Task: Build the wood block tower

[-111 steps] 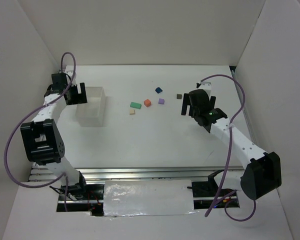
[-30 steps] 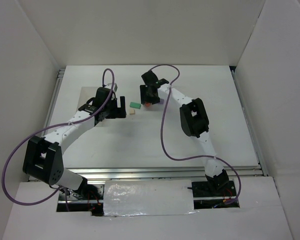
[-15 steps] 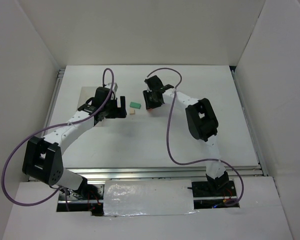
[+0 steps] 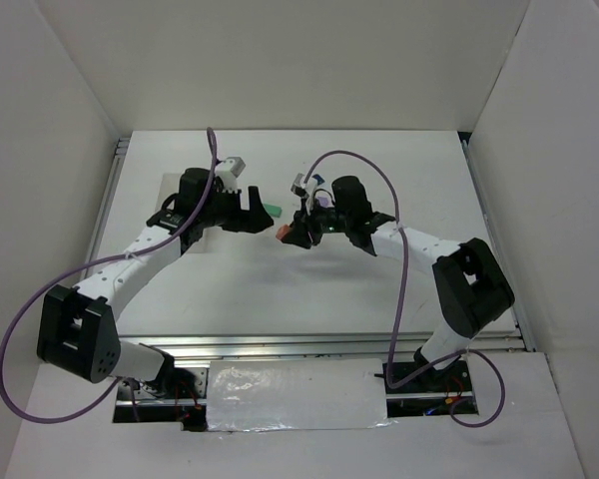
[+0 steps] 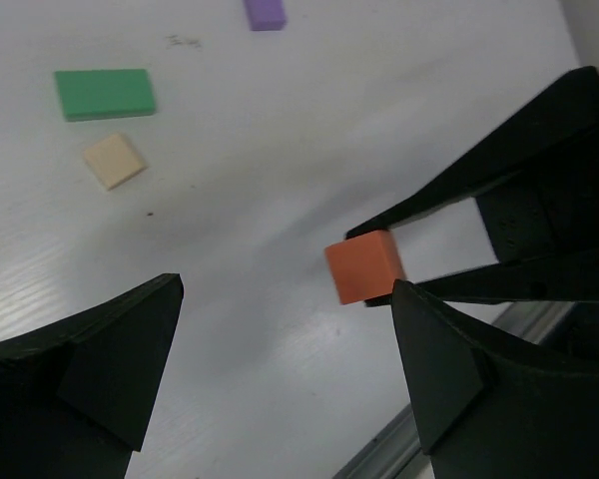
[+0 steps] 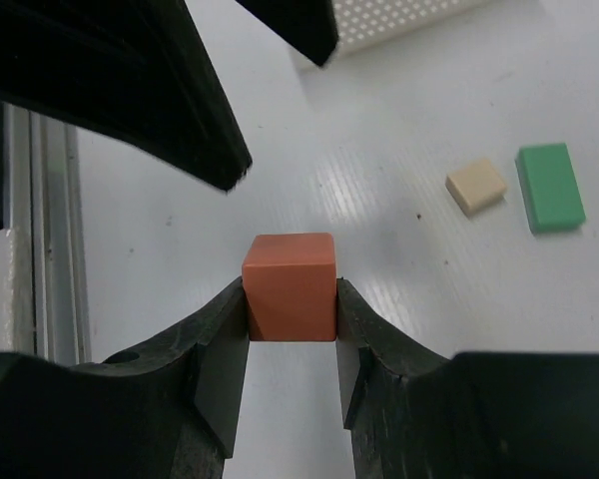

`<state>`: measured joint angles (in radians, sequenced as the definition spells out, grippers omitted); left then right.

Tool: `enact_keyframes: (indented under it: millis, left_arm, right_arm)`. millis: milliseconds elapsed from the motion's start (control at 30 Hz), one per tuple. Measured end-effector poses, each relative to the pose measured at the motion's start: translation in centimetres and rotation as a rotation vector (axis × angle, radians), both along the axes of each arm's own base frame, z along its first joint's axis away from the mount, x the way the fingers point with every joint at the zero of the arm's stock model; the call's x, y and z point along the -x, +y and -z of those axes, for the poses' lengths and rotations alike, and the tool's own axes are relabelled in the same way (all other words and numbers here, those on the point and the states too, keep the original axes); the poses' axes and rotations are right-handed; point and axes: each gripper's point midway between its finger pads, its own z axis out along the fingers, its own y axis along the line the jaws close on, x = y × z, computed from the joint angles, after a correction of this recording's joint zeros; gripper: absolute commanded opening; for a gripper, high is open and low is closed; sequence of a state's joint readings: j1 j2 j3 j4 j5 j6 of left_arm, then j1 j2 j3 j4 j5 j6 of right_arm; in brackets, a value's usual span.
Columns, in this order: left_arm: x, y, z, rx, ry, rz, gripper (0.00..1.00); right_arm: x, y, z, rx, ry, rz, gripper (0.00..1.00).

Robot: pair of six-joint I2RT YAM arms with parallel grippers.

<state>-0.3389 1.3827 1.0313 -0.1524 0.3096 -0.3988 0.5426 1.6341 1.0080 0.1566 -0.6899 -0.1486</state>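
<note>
Right gripper point(image 6: 291, 304) is clamped on the orange cube point(image 6: 290, 274), left gripper point(image 5: 285, 349) gapes apart beside it. I'd keep it level and lower slowly.

Five small painted blocks show, one of each colour. One orange-red cube point(image 6: 290, 286) is pinched between the fingers of the right tool point(image 6: 291, 304). One flat green block point(image 5: 105, 94) and one cream block point(image 5: 113, 161) lie just beside each other on the desk point(image 5: 280, 150), beyond the wide-spread left tool point(image 5: 285, 299). One purple block point(image 5: 266, 12) and one blue block lie farther out from that tool. There are two tools in all. One white perforated box point(image 6: 389, 25) lies past the right tool. Whether more blocks lie hidden cannot be told.
</note>
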Motion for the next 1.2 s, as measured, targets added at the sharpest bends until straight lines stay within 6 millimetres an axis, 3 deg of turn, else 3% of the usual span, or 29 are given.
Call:
enact_keyframes:
  millis: [167, 333, 500, 733, 1033, 1200]
  left_arm:
    - [1.8, -3.1, -1.4, 0.105, -0.003, 0.145, 0.99]
    - [3.0, -4.6, -1.5, 0.120, 0.009, 0.202, 0.99]
    - [3.2, -5.1, -1.1, 0.096, 0.019, 0.174, 0.98]
    - [3.2, -5.7, -0.9, 0.065, 0.019, 0.147, 0.80]
    - [3.4, -5.6, -0.9, 0.098, 0.039, 0.143, 0.82]
    - [3.8, -6.2, -1.4, 0.138, 0.048, 0.174, 0.68]
  right_arm:
    - [1.4, 1.0, -0.8, -0.069, -0.064, -0.118, 0.27]
    - [2.1, 0.7, -1.0, -0.082, -0.106, -0.134, 0.29]
    - [2.1, 0.6, -2.0, -0.064, -0.178, -0.115, 0.29]
    - [2.1, 0.5, -1.7, -0.044, -0.201, -0.095, 0.29]
    - [2.9, 0.3, -4.1, -0.075, -0.273, -0.098, 0.29]
    - [3.1, 0.4, -4.6, -0.086, -0.289, -0.101, 0.30]
